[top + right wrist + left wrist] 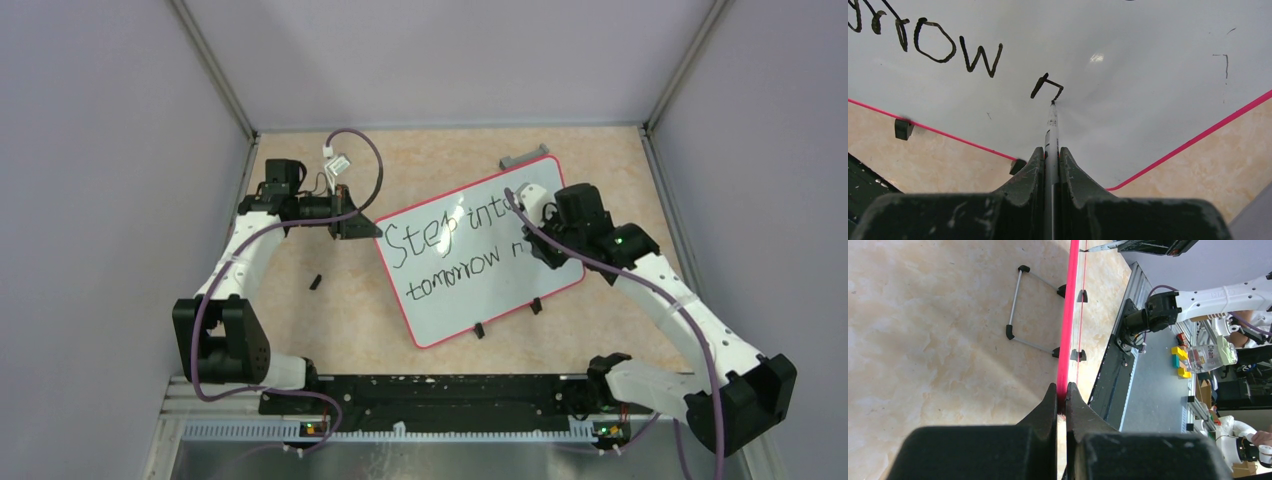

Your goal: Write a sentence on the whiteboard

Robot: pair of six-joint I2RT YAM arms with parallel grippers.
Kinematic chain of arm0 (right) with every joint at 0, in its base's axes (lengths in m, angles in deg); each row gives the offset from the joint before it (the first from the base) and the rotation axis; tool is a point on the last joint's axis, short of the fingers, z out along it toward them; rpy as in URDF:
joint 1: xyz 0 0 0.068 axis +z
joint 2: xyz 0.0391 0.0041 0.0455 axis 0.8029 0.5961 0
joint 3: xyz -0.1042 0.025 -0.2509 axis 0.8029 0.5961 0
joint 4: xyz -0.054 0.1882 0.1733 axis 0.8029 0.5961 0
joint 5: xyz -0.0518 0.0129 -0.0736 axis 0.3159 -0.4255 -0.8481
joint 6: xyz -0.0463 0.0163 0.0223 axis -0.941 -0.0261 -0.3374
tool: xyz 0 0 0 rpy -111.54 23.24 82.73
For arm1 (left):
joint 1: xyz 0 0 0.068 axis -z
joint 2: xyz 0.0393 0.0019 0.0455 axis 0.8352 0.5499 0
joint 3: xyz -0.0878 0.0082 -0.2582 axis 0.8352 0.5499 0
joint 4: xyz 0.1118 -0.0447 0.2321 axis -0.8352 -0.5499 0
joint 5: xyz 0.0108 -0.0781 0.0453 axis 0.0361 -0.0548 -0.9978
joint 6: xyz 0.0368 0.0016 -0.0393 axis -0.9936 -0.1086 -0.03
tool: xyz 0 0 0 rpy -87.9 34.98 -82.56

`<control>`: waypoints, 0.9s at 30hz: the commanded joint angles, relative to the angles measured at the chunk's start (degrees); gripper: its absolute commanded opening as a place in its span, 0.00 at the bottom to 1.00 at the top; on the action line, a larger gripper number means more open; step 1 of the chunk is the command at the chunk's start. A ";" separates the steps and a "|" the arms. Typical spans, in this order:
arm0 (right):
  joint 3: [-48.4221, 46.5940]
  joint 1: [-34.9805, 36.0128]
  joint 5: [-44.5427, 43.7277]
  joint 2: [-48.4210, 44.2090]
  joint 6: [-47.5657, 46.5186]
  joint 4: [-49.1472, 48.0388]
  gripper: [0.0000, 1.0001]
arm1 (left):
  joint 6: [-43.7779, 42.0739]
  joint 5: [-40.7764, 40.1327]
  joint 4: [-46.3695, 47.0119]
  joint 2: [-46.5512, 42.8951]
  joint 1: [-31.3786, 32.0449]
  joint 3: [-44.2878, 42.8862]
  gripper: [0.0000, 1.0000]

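Counts: one whiteboard (500, 290), two lines of the sentence (450, 250), two black clips (479, 330), one marker (1051, 125).
Whiteboard: propped up on the counter (330, 320) between the arms; long axis skewed, right end farther back; clips on the near long edge.
Left gripper (1061, 390): clamped on the board's pink left rim.
Right gripper (1050, 152): clamped on the marker, tip touching the second line's end.

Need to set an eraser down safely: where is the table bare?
Near-left table, between the left arm, the small black piece and the whiteboard; also the far strip between whiteboard and back wall, left of the grey piece. Crowded: around the right gripper and its marker, and at the left gripper.
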 commanded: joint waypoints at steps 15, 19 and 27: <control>-4.29 -1.52 -1.69 -2.74 -0.25 2.34 0.00 | -2.74 -1.81 0.11 0.22 0.80 0.19 0.00; -4.37 -1.95 -3.08 -1.83 -0.12 0.23 0.00 | -2.74 -1.91 0.11 0.14 0.76 0.17 0.00; -5.05 -2.00 -3.22 -0.79 0.48 -2.57 0.00 | -2.74 -2.00 0.11 -0.06 0.73 0.31 0.00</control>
